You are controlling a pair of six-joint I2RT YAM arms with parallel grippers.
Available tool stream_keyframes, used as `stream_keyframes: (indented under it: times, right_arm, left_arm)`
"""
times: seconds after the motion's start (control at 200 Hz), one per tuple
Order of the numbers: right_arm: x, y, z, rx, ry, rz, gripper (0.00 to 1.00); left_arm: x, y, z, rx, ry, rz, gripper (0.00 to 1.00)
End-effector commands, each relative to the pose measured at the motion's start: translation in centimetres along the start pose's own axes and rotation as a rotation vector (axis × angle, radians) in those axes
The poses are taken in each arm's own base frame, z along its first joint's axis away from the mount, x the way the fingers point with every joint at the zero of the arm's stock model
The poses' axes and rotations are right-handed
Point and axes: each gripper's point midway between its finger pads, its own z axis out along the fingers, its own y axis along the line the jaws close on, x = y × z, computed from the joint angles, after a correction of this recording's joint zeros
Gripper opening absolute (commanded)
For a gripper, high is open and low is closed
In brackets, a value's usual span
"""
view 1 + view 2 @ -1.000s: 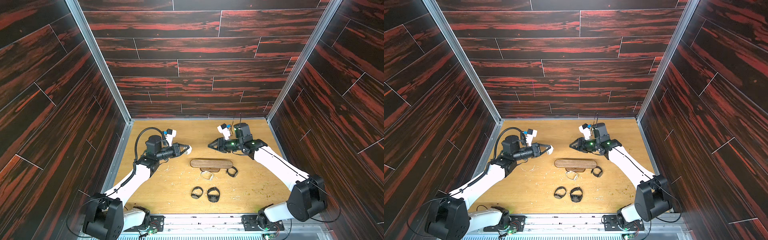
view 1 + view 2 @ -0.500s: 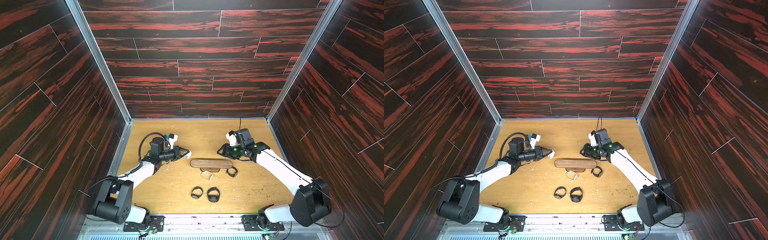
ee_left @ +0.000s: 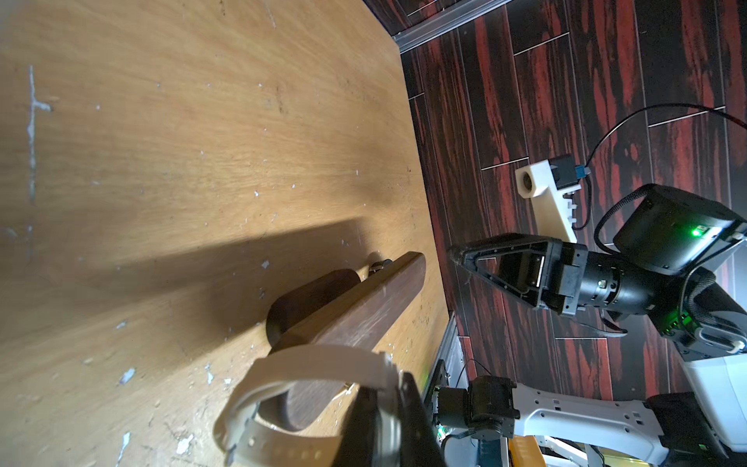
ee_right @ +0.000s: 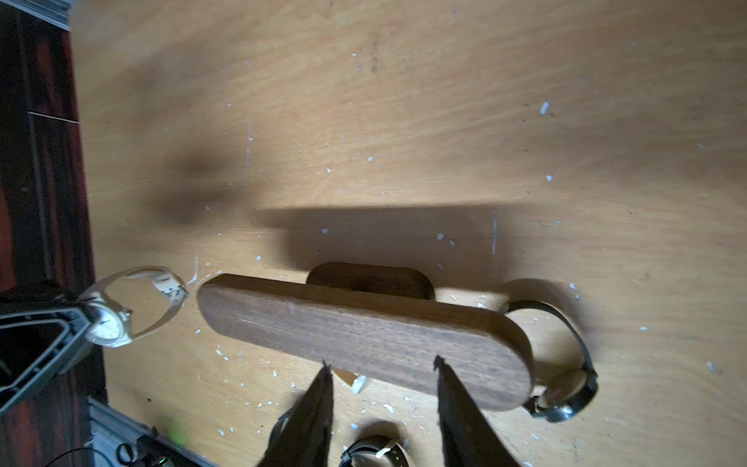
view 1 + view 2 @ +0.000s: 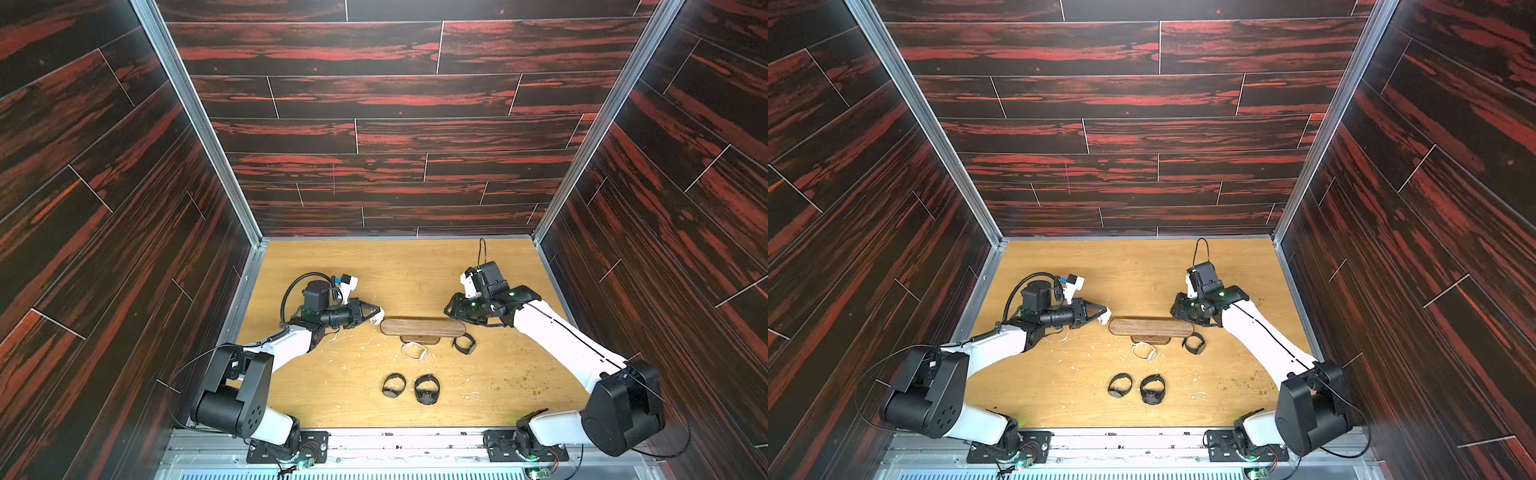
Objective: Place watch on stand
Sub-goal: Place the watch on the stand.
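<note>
The stand (image 5: pixel 422 327) (image 5: pixel 1150 328), a long dark-brown bar on a small base, lies mid-table. My left gripper (image 5: pixel 374 313) (image 5: pixel 1102 312) is shut on a white watch (image 5: pixel 377 319) (image 3: pixel 307 364) by its case. The watch's looped strap hangs just off the stand's (image 3: pixel 355 311) left end, apart from it. In the right wrist view the white watch (image 4: pixel 117 315) faces the stand's (image 4: pixel 364 335) rounded tip. My right gripper (image 5: pixel 451 309) (image 4: pixel 382 364) hovers open over the stand's right half with nothing between its fingers.
A black watch (image 5: pixel 464 343) (image 4: pixel 566 364) lies against the stand's right end. A pale watch (image 5: pixel 414 351) lies in front of the base. Two black watches (image 5: pixel 393 385) (image 5: pixel 427 389) lie nearer the front edge. Dark walls enclose the table on three sides.
My left gripper has come down with the white watch to the stand's left end. My right gripper has drawn back rightward, dropped towards the stand's right half, and opened slightly.
</note>
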Motion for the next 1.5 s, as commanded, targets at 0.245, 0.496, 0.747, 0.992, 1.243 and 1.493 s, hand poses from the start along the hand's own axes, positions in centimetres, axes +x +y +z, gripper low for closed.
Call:
stream_keyframes:
  times: [0.245, 0.496, 0.747, 0.992, 1.243, 1.493]
  right_arm:
    - [1.2, -2.4, 0.5, 0.092, 0.035, -0.018, 0.42]
    - [1.4, -3.4, 1.0, 0.126, 0.045, -0.015, 0.35]
    - [1.7, -3.5, 1.6, 0.106, 0.061, 0.005, 0.40]
    - [2.4, -3.9, 2.2, 0.088, 0.080, 0.028, 0.41]
    - [2.7, -3.9, 2.5, 0.059, 0.085, 0.046, 0.45]
    - [2.8, -3.1, 3.0, -0.005, 0.089, 0.063, 0.45]
  left_arm:
    - [0.2, 0.9, 0.4, 0.025, 0.001, -0.022, 0.00]
    - [0.3, 1.2, 1.2, 0.045, 0.028, -0.040, 0.00]
    - [1.3, 1.9, 1.9, 0.030, 0.060, -0.051, 0.00]
    - [1.8, 1.5, 2.7, 0.036, 0.078, -0.046, 0.00]
    - [2.0, 1.3, 3.6, 0.045, 0.091, -0.049, 0.00]
    - [2.0, 0.7, 4.2, 0.062, 0.095, -0.045, 0.00]
